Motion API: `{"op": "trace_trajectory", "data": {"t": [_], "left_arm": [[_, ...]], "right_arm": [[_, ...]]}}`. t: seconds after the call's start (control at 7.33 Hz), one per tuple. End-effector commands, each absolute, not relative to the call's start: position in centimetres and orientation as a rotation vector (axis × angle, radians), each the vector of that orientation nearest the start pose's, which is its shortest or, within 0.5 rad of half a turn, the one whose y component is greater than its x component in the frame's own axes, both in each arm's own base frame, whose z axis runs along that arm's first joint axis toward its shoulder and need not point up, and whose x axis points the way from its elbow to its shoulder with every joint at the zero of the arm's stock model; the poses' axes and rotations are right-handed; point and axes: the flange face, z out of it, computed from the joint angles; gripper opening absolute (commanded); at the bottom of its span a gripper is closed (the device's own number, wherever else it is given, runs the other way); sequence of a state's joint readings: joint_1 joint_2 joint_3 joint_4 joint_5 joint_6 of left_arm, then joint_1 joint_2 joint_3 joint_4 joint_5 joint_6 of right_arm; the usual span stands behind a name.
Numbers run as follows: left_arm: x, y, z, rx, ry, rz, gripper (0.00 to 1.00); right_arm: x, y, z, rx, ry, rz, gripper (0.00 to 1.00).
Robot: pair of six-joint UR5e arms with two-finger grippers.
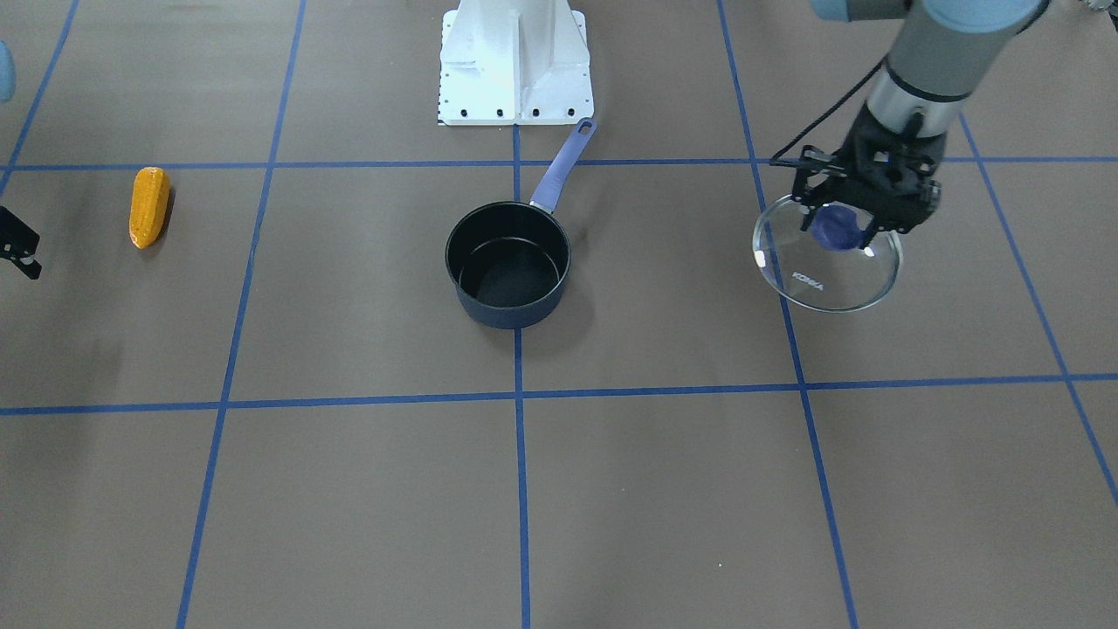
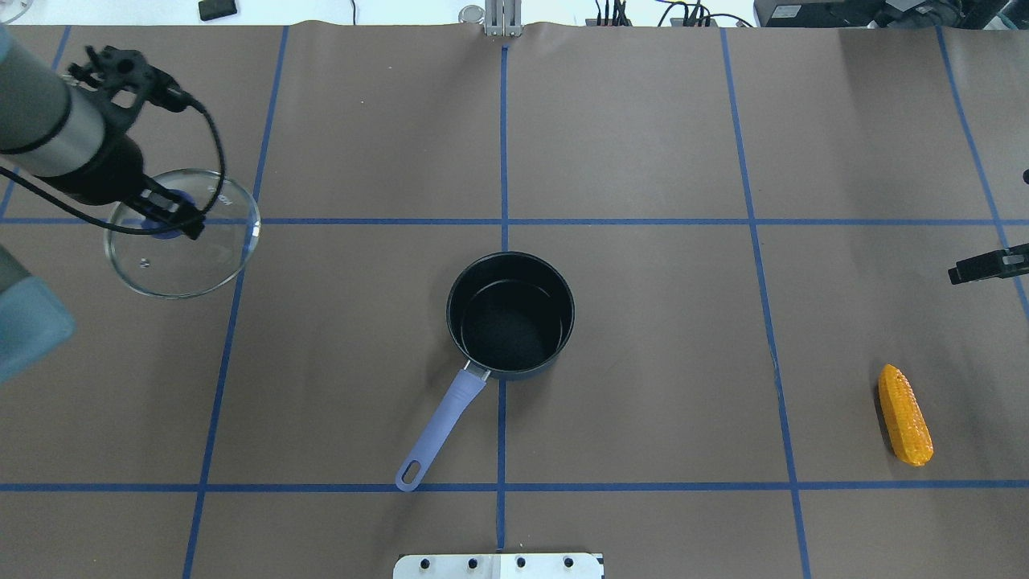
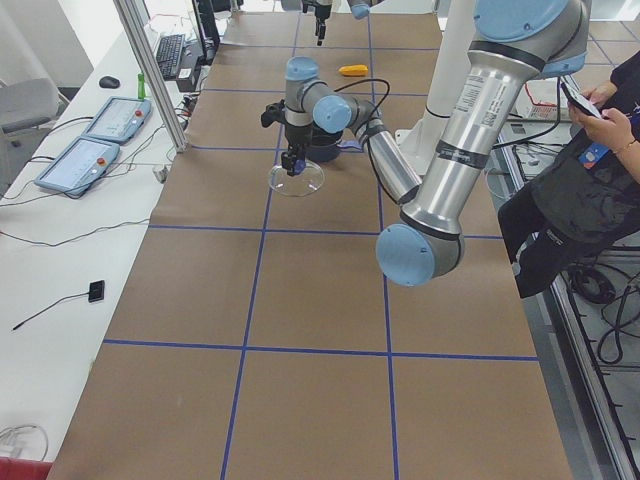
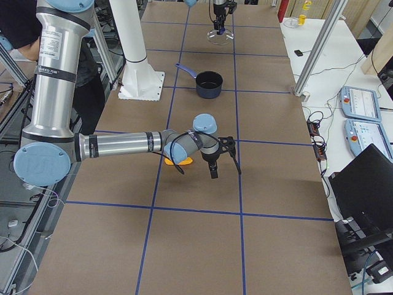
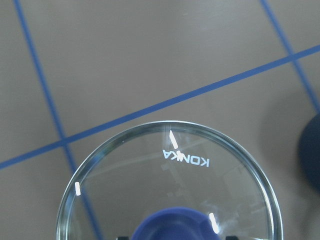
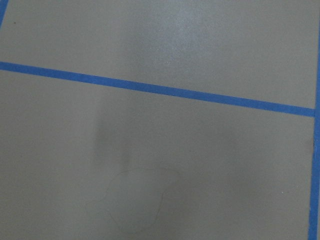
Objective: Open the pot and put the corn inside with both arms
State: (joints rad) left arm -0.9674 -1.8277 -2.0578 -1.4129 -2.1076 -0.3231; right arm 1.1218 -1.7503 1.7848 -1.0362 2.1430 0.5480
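Observation:
The dark navy pot (image 1: pixel 507 301) stands open and empty at the table's middle, its lavender handle (image 2: pixel 442 426) pointing toward the robot base. My left gripper (image 1: pixel 840 229) is shut on the blue knob of the glass lid (image 2: pixel 201 269) and holds it well off to the pot's left; the left wrist view shows the lid (image 5: pixel 170 180) close below. The lid is held clear of the table. The yellow-orange corn (image 2: pixel 906 414) lies on the table at the far right. My right gripper (image 2: pixel 989 265) hovers beyond the corn at the view's edge; its jaws are mostly cut off.
The white base block (image 1: pixel 515 61) sits at the robot's side of the table. Blue tape lines cross the brown table cover (image 6: pixel 160 90). An operator (image 3: pixel 580 180) stands beside the table, and control pendants (image 3: pixel 100 120) lie on the side bench.

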Motion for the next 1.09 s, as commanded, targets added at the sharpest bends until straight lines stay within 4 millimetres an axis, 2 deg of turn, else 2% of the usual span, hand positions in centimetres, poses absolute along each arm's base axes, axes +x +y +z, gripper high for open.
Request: {"op": "trace_trajectory", "data": {"t": [0.0,0.14,0.27,0.41,0.55,0.68,0.95], "left_arm": [[17.3,-44.9,43.4,0.291,0.759,0.500,0.27],[16.7,-43.8,48.2,0.305,0.764,0.505,0.27],[16.6,-43.5,53.8,0.319,0.770,0.508,0.27],[16.6,-43.6,58.1,0.361,0.790,0.499,0.27],[17.2,-43.3,59.5,0.367,0.844,0.439,0.27],[17.6,-42.8,59.7,0.356,0.895,0.426,0.28],[17.8,-42.7,61.3,0.347,0.888,0.436,0.36]], "right_arm": [[-12.2,-43.5,58.3,0.222,-0.752,-0.071,1.00],[-12.1,-43.5,58.4,0.222,-0.750,-0.072,1.00],[-12.1,-43.5,58.4,0.224,-0.747,-0.071,1.00],[-12.1,-43.5,58.4,0.226,-0.745,-0.070,1.00],[-12.1,-43.5,58.5,0.226,-0.743,-0.069,1.00],[-12.1,-43.6,58.6,0.228,-0.739,-0.069,1.00],[-12.0,-43.6,58.6,0.230,-0.735,-0.066,1.00]]}}
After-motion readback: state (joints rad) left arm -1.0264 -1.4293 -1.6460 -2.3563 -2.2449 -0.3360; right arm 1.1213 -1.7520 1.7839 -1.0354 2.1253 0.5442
